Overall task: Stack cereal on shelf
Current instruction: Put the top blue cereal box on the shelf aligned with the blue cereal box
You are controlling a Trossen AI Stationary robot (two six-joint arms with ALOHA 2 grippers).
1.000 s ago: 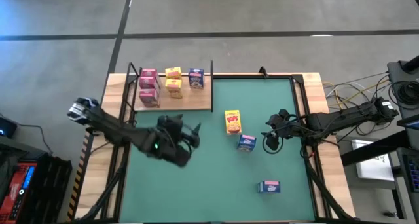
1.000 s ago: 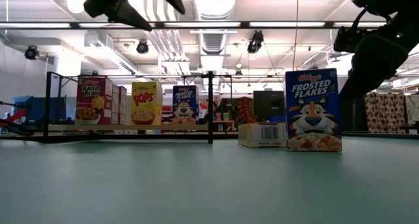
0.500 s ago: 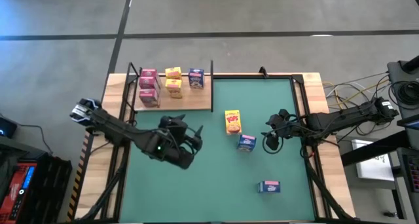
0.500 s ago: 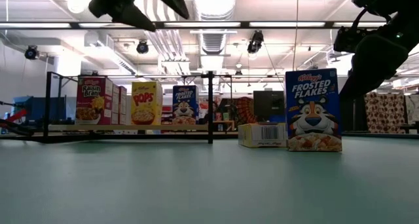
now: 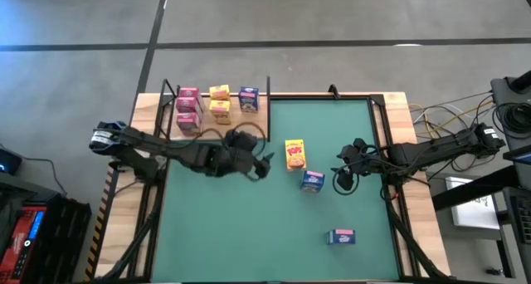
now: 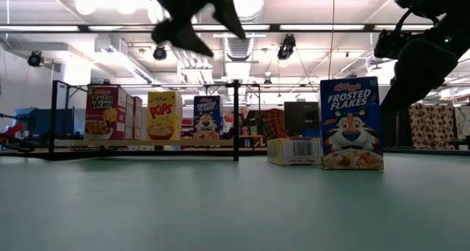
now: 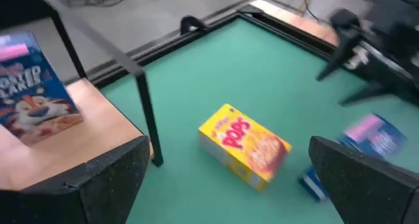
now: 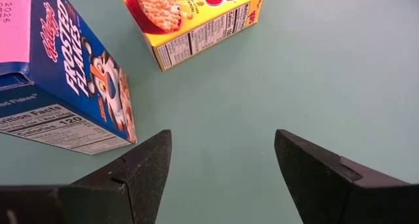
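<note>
Cereal boxes already fill the shelf (image 5: 249,128), which sits behind the left gripper (image 5: 262,166): three pink Raisin Bran boxes (image 5: 187,111), two yellow Pops boxes (image 5: 219,102) and a blue Frosted Flakes box (image 5: 248,99), all upright. The left gripper hangs above the tabletop (image 5: 249,234) with its fingers spread wide and nothing between them. Just ahead of it, toward the right arm, lies the yellow Pops box on the mat (image 7: 245,144), flat on its back, printed front up, its long axis running away from the shelf edge. Next along stands the upright Frosted Flakes box (image 5: 312,181), directly in front of the right gripper (image 5: 342,181), whose fingers are apart and empty. A third blue box (image 5: 341,237) stands upright, well apart, near the front edge.

These small cartons look light and stiff yet crushable, with slick printed faces, so they likely slide easily. A gentle pinch across the narrow sides of the lying Pops box, at mid-length, seems the safest hold.
</note>
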